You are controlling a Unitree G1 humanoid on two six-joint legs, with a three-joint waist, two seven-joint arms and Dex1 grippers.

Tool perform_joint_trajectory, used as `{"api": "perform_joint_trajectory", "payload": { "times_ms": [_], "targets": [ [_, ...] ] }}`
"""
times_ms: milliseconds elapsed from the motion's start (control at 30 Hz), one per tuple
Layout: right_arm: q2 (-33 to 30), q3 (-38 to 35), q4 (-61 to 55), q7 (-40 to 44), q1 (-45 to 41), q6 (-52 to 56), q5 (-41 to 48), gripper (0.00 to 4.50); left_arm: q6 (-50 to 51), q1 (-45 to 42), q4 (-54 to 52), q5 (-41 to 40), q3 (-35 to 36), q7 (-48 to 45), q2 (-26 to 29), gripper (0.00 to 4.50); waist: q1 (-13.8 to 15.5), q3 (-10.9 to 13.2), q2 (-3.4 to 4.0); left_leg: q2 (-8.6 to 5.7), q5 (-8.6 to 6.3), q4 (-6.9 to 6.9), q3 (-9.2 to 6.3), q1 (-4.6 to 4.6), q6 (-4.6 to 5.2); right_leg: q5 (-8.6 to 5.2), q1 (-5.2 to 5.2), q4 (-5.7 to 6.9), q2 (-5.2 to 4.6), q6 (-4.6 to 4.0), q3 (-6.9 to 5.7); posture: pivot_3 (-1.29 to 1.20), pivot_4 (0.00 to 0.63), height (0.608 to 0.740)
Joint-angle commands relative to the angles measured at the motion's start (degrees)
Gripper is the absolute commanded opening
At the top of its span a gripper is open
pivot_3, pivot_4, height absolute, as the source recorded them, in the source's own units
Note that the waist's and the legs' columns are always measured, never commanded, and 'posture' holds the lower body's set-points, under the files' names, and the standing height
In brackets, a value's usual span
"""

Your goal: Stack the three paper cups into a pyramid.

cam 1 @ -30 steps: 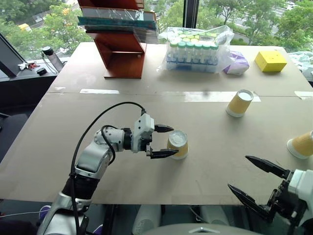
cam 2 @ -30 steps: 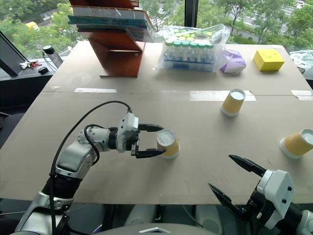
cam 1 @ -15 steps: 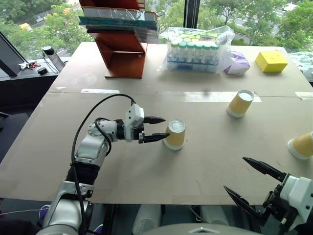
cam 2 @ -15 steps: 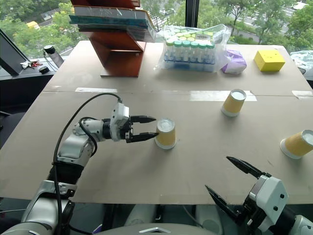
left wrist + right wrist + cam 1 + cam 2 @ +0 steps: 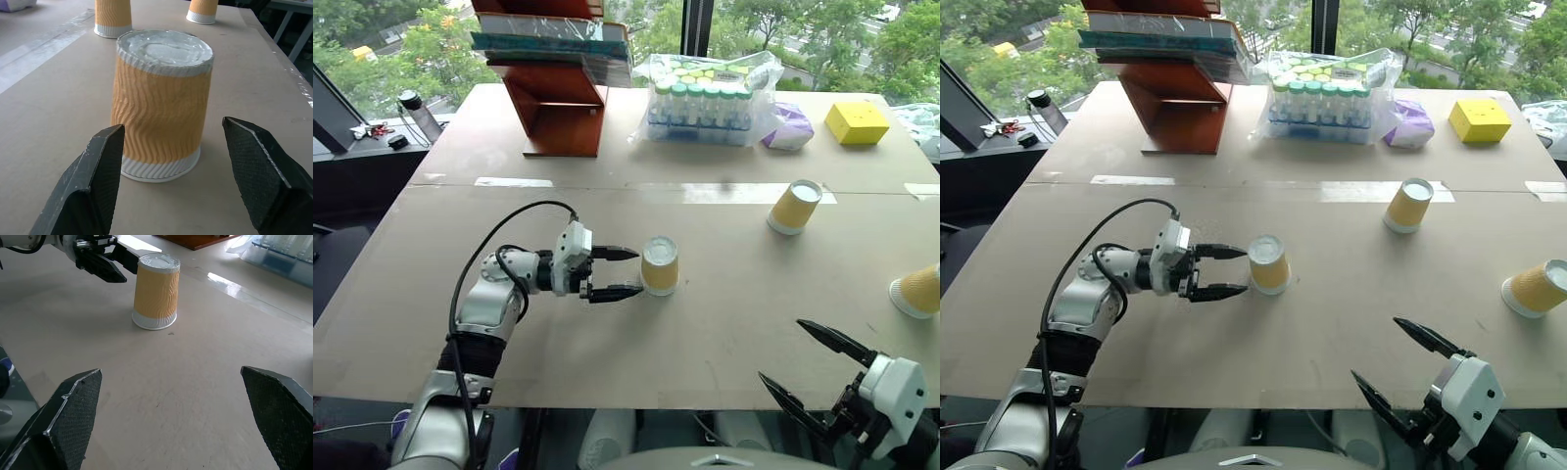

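1. Standing upside down, rim on the table and white base up, the nearest cup [image 5: 660, 265] sits at centre frame in the left eye view, its long axis upright.
2. A second cup [image 5: 794, 207] stands inverted at centre right, tilted slightly; the third cup [image 5: 917, 291] is at the right edge, leaning with its rim toward the lower left. All three are well apart, none stacked.
3. Just left of the nearest cup, the left gripper [image 5: 626, 272] points at it, fingers spread and apart from its sides.
4. At lower right, the right gripper [image 5: 811, 360] hangs past the table's near edge, jaws wide and empty.
5. Seen from the left wrist, the cup's rippled sides and foil-like recessed base are plain; the right wrist view adds the left gripper's fingers [image 5: 102, 268] beside the cup.
6. Bare brown board forms the table [image 5: 607, 352], taped across the middle. Behind stand a red-brown rack [image 5: 556, 93], a bag of vials [image 5: 707, 98] and a yellow box [image 5: 855, 121], with windows onto trees.
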Motion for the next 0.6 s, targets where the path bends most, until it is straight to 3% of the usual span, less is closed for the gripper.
{"api": "perform_joint_trajectory", "payload": {
  "times_ms": [33, 233, 400, 500, 600],
  "targets": [
    [0.14, 0.93, -0.39, -0.42, -0.11, -1.58, -0.44, 4.50, 3.50, -0.77, -4.75, -1.31, 0.64, 4.40, -1.97, 4.23, 0.14, 0.00, 0.00, 0.00, 0.00, 0.00, -0.01, 0.00, 0.00, 0.00, 0.00, 0.01, 0.00, 0.00, -0.01, 0.00, 0.150, 0.740],
    [0.14, 0.59, 0.14, -0.28, 0.78, -2.68, -0.27, 4.50, 7.66, -2.69, -7.69, 0.51, -1.19, 9.64, -4.40, 4.23, 0.07, -0.01, -0.02, -0.03, 0.00, 0.02, -0.05, -0.01, 0.00, 0.00, 0.02, 0.01, 0.01, 0.02, -0.04, 0.00, 0.150, 0.740],
    [0.19, 0.72, -0.06, -0.54, 1.31, -2.92, -0.39, 4.50, 4.40, -3.97, -5.16, 4.00, -4.04, 10.23, -6.25, 4.23, 0.04, -0.01, -0.01, -0.04, 0.00, 0.02, -0.03, 0.01, 0.00, 0.00, 0.02, 0.03, 0.02, 0.01, -0.03, 0.00, 0.150, 0.740],
    [0.31, 0.66, -0.28, -0.68, 1.78, -3.00, -0.38, 4.50, 2.63, -3.87, -3.61, 4.87, -4.53, 9.69, -6.40, 3.55, 0.00, -0.01, -0.01, -0.05, 0.00, 0.02, -0.02, 0.01, 0.00, 0.00, 0.02, 0.03, 0.02, 0.01, -0.01, 0.00, 0.150, 0.740],
    [0.39, 0.54, -0.56, -0.81, 2.40, -3.09, -0.35, 4.50, 1.43, -3.97, -2.80, 5.08, -4.41, 9.87, -6.50, 2.43, 0.05, -0.01, -0.01, -0.04, 0.00, 0.02, -0.04, 0.01, 0.00, 0.00, 0.02, 0.03, 0.02, 0.01, -0.03, 0.00, 0.150, 0.740]
  ]
}}
